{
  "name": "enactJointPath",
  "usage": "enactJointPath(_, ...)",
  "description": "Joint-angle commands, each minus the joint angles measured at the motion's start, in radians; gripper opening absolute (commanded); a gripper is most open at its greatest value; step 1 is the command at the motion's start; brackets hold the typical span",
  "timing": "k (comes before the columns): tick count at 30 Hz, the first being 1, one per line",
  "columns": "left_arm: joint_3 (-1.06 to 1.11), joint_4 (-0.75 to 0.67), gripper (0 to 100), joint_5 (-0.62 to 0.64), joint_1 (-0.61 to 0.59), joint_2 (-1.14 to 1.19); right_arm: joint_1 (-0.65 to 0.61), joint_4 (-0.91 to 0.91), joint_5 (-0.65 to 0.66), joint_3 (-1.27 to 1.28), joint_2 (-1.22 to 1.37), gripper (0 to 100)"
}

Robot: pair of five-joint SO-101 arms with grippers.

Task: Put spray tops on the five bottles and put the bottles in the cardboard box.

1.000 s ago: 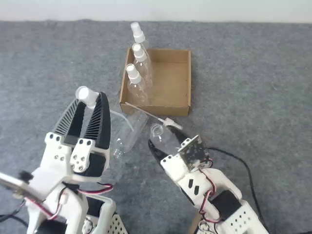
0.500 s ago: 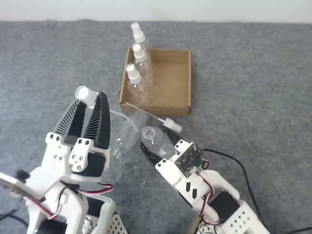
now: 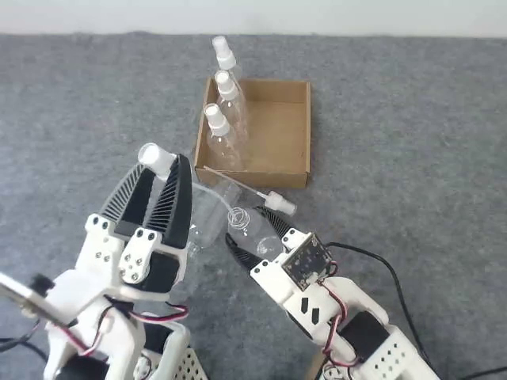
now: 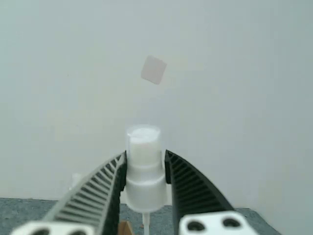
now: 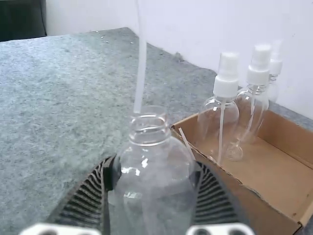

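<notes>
Left gripper (image 3: 164, 169) clamps the spray top (image 3: 156, 157) by its collar. The dip tube's tip sits at the open bottle (image 3: 252, 227) mouth. Right gripper (image 3: 257, 240) is closed round that bottle's body, just outside the cardboard box (image 3: 291, 134) – at its arm-side wall.

Surface: grey carpeted table (image 3: 412, 119)
Far side: open cardboard box (image 3: 269, 170)
Just before the box: loose spray top (image 3: 279, 201)
Near middle: clear bottle (image 3: 204, 222), uncapped, lying on its side
</notes>
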Motion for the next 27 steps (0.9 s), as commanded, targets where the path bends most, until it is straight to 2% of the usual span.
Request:
enactJointPath(1,-0.016,-0.037,1,0.005,0.008,-0.005,-0.012,-0.028,0.014,0.023,-0.022,1.9)
enactJointPath(21,0.064,0.0,1,-0.017,0.017,-0.005,-0.005,-0.03,0.014,0.023,-0.022,1.9)
enactJointPath(24,0.082,0.025,1,-0.029,0.06,-0.005,-0.005,-0.031,0.014,0.023,-0.022,1.9)
enactJointPath(27,0.125,0.018,1,-0.094,0.123,-0.005,-0.005,-0.033,0.014,0.023,-0.022,1.9)
